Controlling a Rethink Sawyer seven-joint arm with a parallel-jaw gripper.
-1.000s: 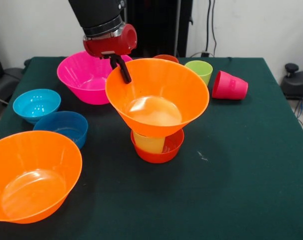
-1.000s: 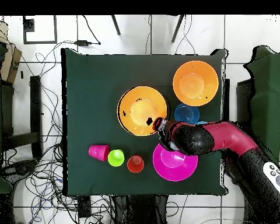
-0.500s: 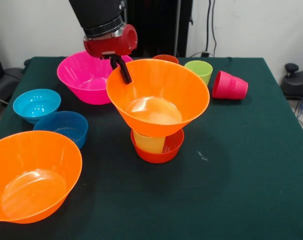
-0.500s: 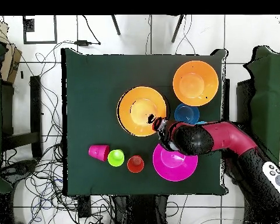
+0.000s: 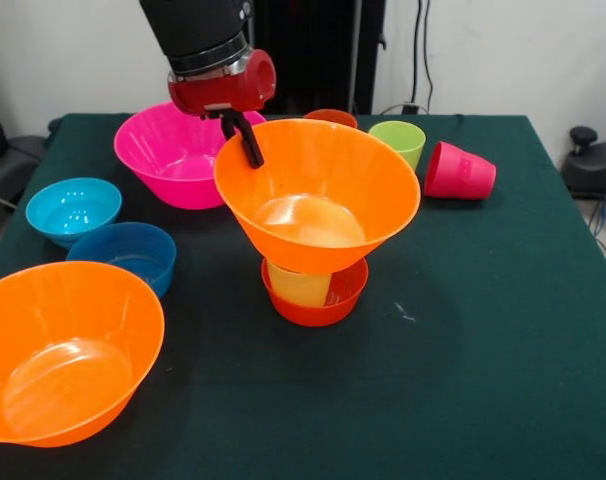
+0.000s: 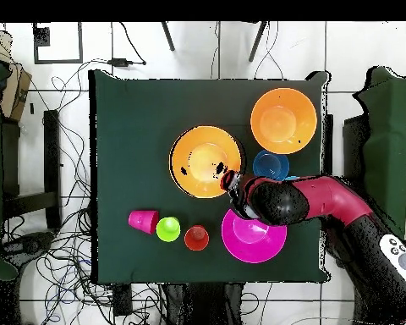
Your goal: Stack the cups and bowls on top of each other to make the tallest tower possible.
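My gripper [image 5: 245, 142] is shut on the back-left rim of a large orange bowl [image 5: 318, 195], one finger inside the rim. The bowl sits slightly tilted over a ribbed pale yellow cup [image 5: 298, 286], which stands in a small red-orange bowl [image 5: 321, 305] at mid-table. From overhead the gripper [image 6: 226, 179] is at the edge of this orange bowl [image 6: 205, 161], which hides the cup and the small bowl. A second large orange bowl [image 5: 63, 350] lies at the front left.
A magenta bowl [image 5: 168, 152] stands right behind the gripper. A light blue bowl [image 5: 73, 208] and a darker blue bowl [image 5: 128, 255] are at the left. A lime green cup [image 5: 398, 140], an orange cup [image 5: 331, 117] and a red-pink cup [image 5: 460, 172] on its side are at the back right.
The gripper and the orange bowl have hardly moved in the front view. Nothing else has moved.
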